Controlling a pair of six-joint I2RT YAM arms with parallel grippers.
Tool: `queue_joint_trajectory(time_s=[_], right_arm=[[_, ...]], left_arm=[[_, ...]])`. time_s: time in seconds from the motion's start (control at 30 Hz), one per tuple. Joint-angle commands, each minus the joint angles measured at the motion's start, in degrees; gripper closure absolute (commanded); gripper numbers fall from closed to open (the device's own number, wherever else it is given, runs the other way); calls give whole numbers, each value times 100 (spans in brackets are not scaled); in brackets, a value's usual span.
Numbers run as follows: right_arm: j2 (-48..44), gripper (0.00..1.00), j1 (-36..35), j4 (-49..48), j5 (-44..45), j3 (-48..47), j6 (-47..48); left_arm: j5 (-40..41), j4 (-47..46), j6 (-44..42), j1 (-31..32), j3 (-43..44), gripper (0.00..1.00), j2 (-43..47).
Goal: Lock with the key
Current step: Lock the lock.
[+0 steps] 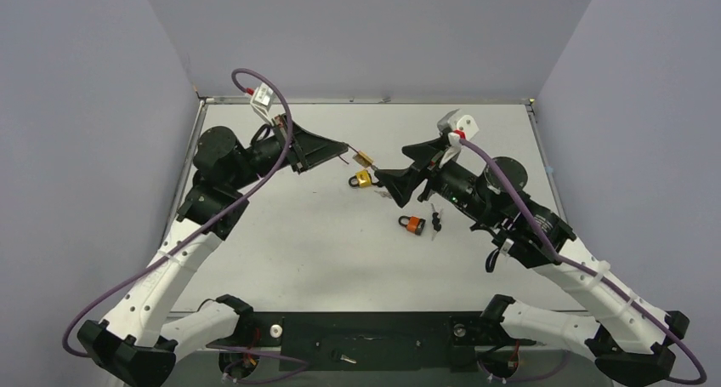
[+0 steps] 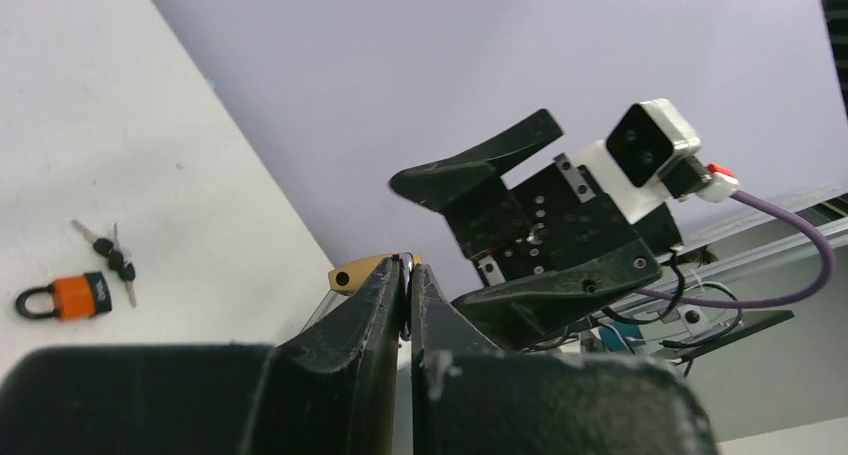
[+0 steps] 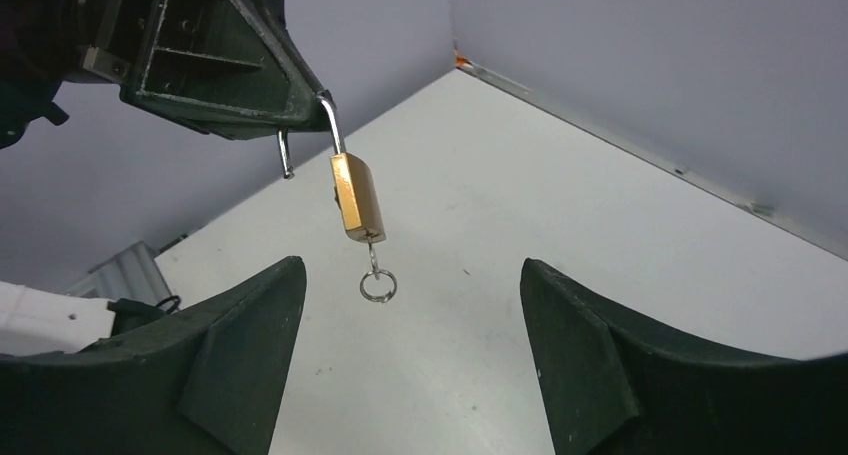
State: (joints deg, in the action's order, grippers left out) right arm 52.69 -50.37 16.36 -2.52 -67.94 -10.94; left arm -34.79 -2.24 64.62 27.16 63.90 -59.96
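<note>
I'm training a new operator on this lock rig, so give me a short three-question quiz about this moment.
1. True or false: the right gripper has its jaws shut.
2. The left gripper holds the brass padlock by: A its body; B its silver shackle; C a chain.
3. Fill in: the key sits in the padlock's ____.
Key: 1 false; 2 B; 3 keyhole.

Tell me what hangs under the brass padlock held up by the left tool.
Under the brass padlock, a small silver key pokes from the keyhole with a ring dangling from it; its blade is hidden inside the lock body.
</note>
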Motion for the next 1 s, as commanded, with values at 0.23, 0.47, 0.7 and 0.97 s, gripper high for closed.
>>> queue_joint_trajectory(time_s=[0.23,0.47,0.7,0.97], right_arm=[[795,29,51,-1000,-1567,-888,-338],[882,35,-152,-1210,-1382,-966,-350],[1073,41,-231,-1240,-1254,-1127,-328],[1150,66,-245,-1287,-1206,-1144,-388]], left_arm=[[369,-61,146,-18,1074,100,350],[370,-3,127,-9,1062,100,414],[315,-31,115,30,1068,100,411],[282,-35,67,36,1063,100,425]])
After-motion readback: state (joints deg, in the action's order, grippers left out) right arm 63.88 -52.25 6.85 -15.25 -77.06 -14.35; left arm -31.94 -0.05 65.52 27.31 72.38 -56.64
